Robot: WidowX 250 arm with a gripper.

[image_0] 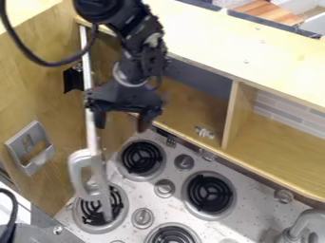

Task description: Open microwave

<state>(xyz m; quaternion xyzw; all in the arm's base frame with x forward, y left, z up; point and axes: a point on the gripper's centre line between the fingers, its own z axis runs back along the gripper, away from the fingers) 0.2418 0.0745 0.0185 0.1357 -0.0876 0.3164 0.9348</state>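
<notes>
Near the upper left, my gripper (121, 124) hangs down with its two fingers spread apart and nothing held between them. The microwave door (90, 102) is seen nearly edge-on as a long pale strip, swung out from the compartment (190, 97). Its grey handle (77, 172) is at the strip's lower end, over the front left burner, below and left of the gripper. The left finger is close beside the door's edge on the compartment side; I cannot tell whether they touch. The arm hides part of the compartment's left side.
Below lies the stove top (184, 176) with several black coil burners and knobs. A wooden side wall (38, 85) with a metal holder (32, 147) stands left. A divider (232, 114) is right, and a faucet (304, 225) at the lower right.
</notes>
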